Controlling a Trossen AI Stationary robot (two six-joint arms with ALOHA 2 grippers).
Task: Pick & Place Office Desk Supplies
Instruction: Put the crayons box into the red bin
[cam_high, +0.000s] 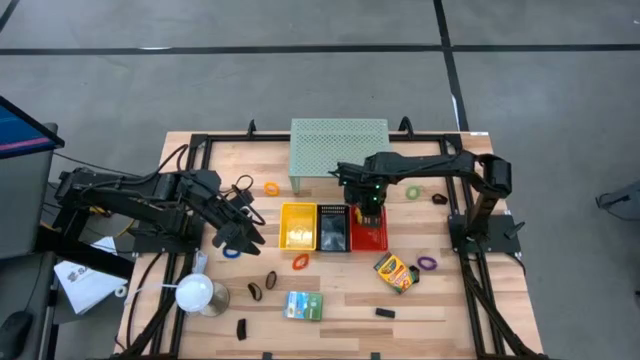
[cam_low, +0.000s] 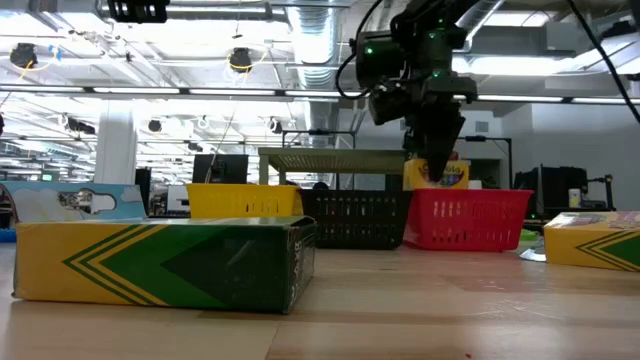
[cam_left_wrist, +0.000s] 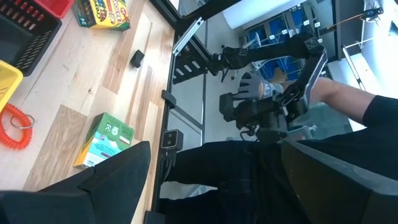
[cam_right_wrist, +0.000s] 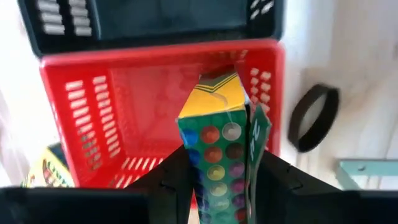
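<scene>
Right wrist view: right gripper (cam_right_wrist: 217, 171) clamps a crayon box (cam_right_wrist: 214, 134) above the red basket (cam_right_wrist: 81, 118); left gripper (cam_high: 243, 225) gapes empty.

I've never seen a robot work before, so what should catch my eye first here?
The right claw holds a crayon box upright over the red basket, beside black and yellow ones. The left claw waits open left of the baskets, with coloured rings and boxes scattered around.

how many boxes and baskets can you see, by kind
crayon boxes: 3, two lying loose, one in the right gripper
baskets: 3, yellow, black, red
total: 6
</scene>
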